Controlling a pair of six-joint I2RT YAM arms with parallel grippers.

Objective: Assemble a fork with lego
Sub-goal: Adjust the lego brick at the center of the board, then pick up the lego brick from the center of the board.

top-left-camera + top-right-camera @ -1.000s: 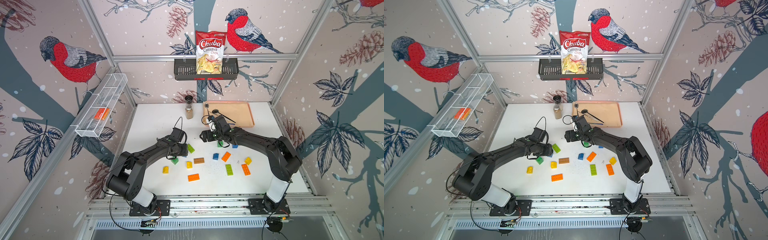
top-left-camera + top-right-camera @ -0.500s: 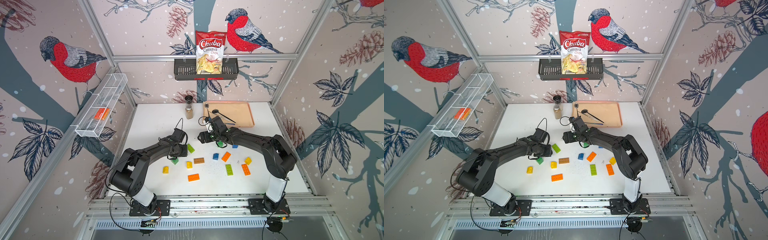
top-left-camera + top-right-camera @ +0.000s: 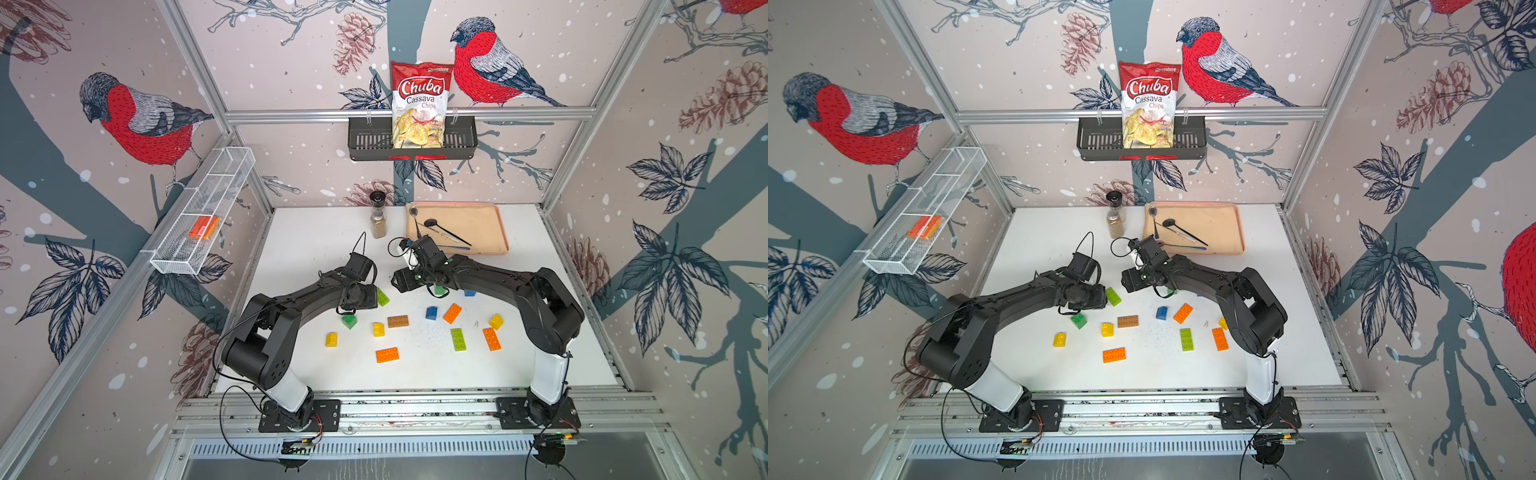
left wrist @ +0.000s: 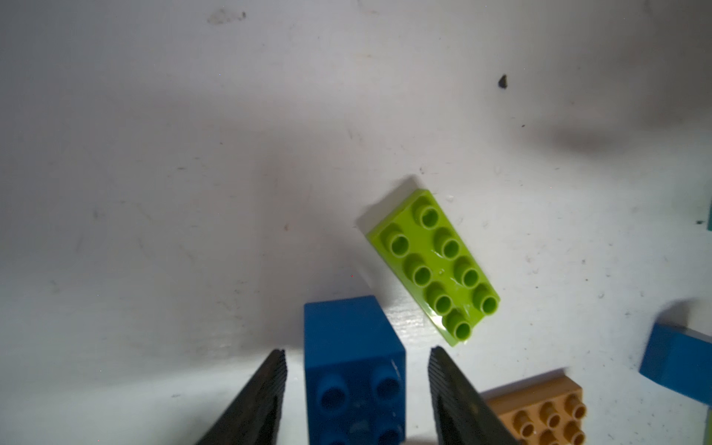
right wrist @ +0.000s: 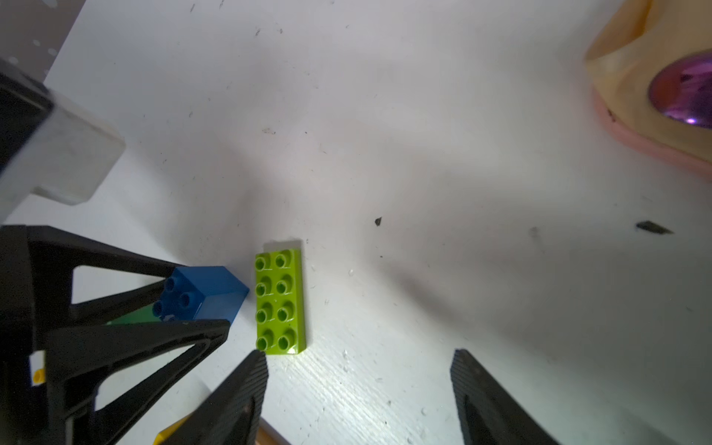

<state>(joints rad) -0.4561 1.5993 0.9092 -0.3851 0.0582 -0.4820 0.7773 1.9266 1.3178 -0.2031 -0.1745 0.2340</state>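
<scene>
A blue lego brick (image 4: 352, 358) stands studs up between my left gripper's (image 4: 357, 351) fingers, with a gap on each side; the gripper is open. A lime green long brick (image 4: 433, 266) lies flat just beyond it, studs up, and shows in both top views (image 3: 382, 297) (image 3: 1113, 296). My right gripper (image 5: 360, 353) is open and empty over bare table, one fingertip close to that lime brick (image 5: 280, 302). Facing it, the left gripper's fingers (image 5: 135, 343) straddle the blue brick (image 5: 204, 294). A brown brick (image 4: 539, 414) sits beside the left gripper.
Loose bricks lie across the table's middle: green (image 3: 349, 321), yellow (image 3: 378, 329), brown (image 3: 397, 321), orange (image 3: 387, 355), blue (image 3: 431, 312), lime (image 3: 458, 339). A pepper grinder (image 3: 378, 216) and a tray (image 3: 482, 228) with spoons stand at the back. A wire basket (image 3: 203, 216) hangs on the left wall.
My left gripper's jaws have parted from the blue brick, which now lies loose between them. The right gripper has shifted slightly toward the lime brick.
</scene>
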